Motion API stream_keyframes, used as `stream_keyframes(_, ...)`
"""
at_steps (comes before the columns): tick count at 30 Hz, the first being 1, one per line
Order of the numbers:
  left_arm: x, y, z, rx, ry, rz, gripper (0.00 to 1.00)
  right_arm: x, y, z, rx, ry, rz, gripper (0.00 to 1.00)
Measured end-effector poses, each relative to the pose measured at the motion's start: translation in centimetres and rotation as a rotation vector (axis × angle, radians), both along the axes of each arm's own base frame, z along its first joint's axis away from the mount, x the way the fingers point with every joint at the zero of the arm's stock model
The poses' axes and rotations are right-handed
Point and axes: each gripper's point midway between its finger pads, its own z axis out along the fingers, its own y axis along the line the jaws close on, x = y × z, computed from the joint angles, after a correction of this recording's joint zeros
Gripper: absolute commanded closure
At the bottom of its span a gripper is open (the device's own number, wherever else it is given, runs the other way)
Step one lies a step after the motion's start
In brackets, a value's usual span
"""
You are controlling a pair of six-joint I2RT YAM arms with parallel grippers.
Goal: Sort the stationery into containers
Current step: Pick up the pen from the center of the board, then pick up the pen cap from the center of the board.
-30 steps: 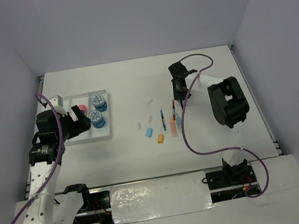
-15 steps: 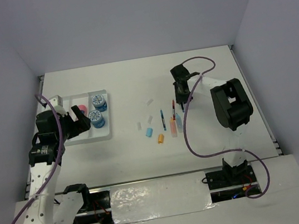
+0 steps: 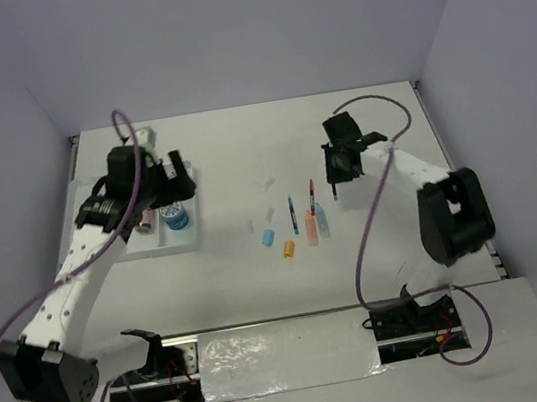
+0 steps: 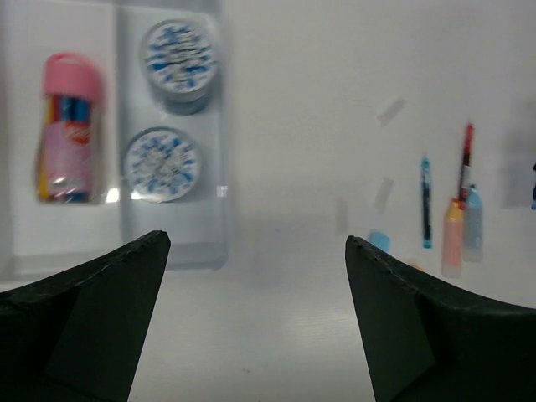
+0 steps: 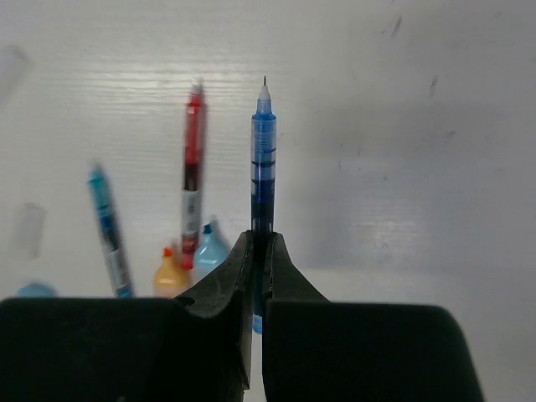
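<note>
The white divided tray lies at the left and holds two blue-white rolls and the pink-orange cylinder. My left gripper hovers over the tray's far end, and in its wrist view the jaws are wide open and empty. My right gripper is shut on a blue pen, held above the table right of the loose pile. On the table lie a red pen, a second blue pen, a peach piece, an orange piece and a light-blue piece.
Small clear pieces lie between the tray and the pens. A purple cable loops from the right arm over the table's right side. Grey walls close in the table on three sides.
My left arm has swung up and forward, from over the tray's middle to over its far end. My right gripper has closed on the blue pen and lifted it.
</note>
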Motion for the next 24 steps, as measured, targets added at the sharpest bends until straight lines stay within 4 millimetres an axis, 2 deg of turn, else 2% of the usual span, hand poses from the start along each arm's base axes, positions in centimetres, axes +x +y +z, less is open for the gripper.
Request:
stream_keyframes(3,3.4,-5.6,2.5,-0.001,-0.04,-0.125,0.01,-0.6,-0.1,6.7,0.061,-0.171,-0.012,1.0)
stream_keyframes(5,6.1,-8.5,3.3,-0.01,-0.07,-0.169,0.01,-1.7,-0.2,12.3,0.124,-0.325,-0.008,1.0)
stream_keyframes(7,8.5,-10.3,2.5,-0.008,-0.067,-0.191,0.01,-3.5,-0.4,16.5,0.181,-0.452,-0.001,1.0)
stream_keyframes(9,10.7,-11.9,0.9,-0.002,-0.042,-0.216,0.02,-5.7,-0.8,18.7,0.222,-0.529,0.008,1.0)
stream_keyframes(10,11.8,-12.7,-0.1,0.013,-0.026,-0.238,0.03,-6.9,-0.8,19.2,0.242,-0.556,0.017,1.0)
stream_keyframes(12,13.8,-14.1,-2.4,0.038,0.0,-0.27,0.01,-8.9,-0.9,19.0,0.268,-0.566,0.033,1.0)
stream_keyframes(16,16.1,-17.0,-6.6,0.115,0.056,-0.342,0.05,-11.8,-0.5,16.5,0.307,-0.515,0.075,0.99)
stream_keyframes(18,16.7,-18.8,-8.0,0.15,0.064,-0.383,0.15,-12.7,-0.4,15.3,0.313,-0.475,0.086,0.99)
stream_keyframes(19,16.8,-19.8,-8.8,0.174,0.072,-0.412,0.23,-13.1,-0.3,15.0,0.317,-0.461,0.093,0.99)
stream_keyframes(22,16.7,-22.3,-11.0,0.245,0.075,-0.508,0.27,-14.0,0.1,14.8,0.34,-0.448,0.118,0.99)
stream_keyframes(24,16.2,-23.2,-12.4,0.297,0.085,-0.564,0.27,-14.5,0.3,15.1,0.357,-0.456,0.135,0.98)
